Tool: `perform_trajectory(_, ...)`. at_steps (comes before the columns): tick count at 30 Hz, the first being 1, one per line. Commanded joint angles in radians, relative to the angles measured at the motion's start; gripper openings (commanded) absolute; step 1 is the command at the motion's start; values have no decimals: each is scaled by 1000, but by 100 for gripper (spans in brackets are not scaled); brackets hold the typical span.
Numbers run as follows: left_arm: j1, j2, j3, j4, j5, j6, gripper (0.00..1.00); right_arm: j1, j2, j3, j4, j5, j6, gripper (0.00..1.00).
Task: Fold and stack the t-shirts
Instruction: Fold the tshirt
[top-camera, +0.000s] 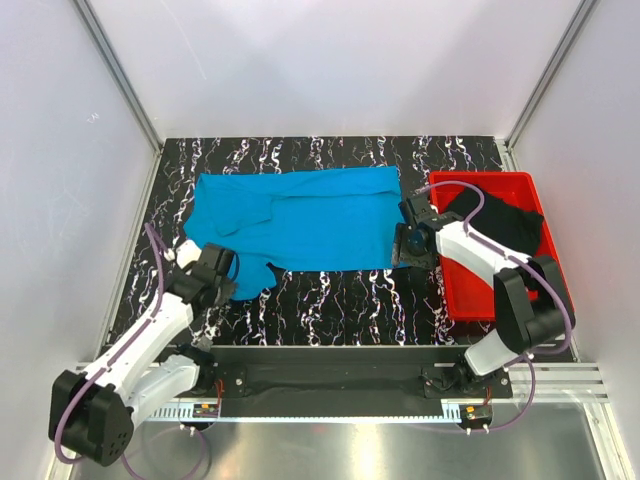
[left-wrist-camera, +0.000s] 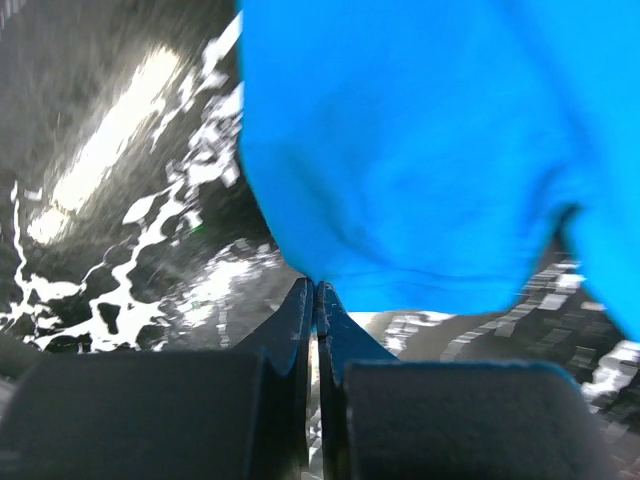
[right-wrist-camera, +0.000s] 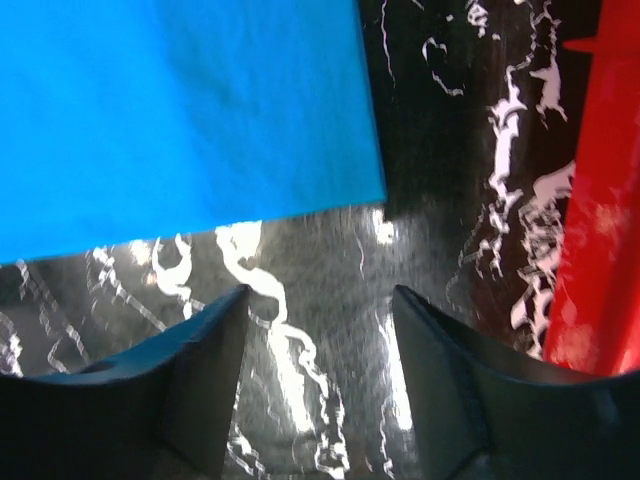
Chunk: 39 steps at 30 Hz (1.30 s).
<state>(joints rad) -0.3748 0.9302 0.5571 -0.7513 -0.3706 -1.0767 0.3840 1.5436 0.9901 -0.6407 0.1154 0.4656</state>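
From above we see the blue t-shirt (top-camera: 300, 215) spread on the worktop (top-camera: 330, 290), and the black t-shirt (top-camera: 505, 222) in the red tray (top-camera: 452, 300). In the left wrist view, our left claw (left-wrist-camera: 316, 290) is pinched shut at the blue shirt's edge; this soft, limp cloth is best taken by its hems. In the right wrist view, our right claw (right-wrist-camera: 320, 300) gapes open beside a corner.

Two t-shirts are showing here: one sky-blue t-shirt (top-camera: 300, 225) and one black t-shirt (top-camera: 510, 225). One red tray (top-camera: 455, 295) is sitting with them, and one black marbled bench (top-camera: 330, 300) is carrying the lot. Two white robot arms are reaching in, one left arm (top-camera: 150, 335) and one right arm (top-camera: 478, 252), each carrying a single pair of jaws, making two pairs and four fingers (right-wrist-camera: 190, 360) in all. Three pale walls (top-camera: 330, 60) are enclosing the one bench.
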Motion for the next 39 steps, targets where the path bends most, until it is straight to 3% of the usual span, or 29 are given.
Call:
perform_trajectory(1, -4, -30, 91, -3, -60, 50, 0, -11, 36, -11, 113, 50, 36, 63)
perform_trajectory(6, -4, -2, 124, 18, -54, 89, 0, -13, 81, -37, 214, 92, 67, 57)
perform_trajectory(17, -4, -27, 129, 53, -67, 156, 0, -27, 142, -56, 246, 106, 70, 52)
perform_trajectory(22, -4, -34, 161, 56, -62, 179, 0, -27, 144, -47, 230, 75, 70, 29)
perform_trajectory(28, -4, -18, 260, 108, -47, 316, 0, -27, 102, -24, 178, 32, 62, 0)
perform_trajectory(39, -3, 260, 556, 204, 4, 552, 0, -27, 167, 203, 73, -72, -33, 0)
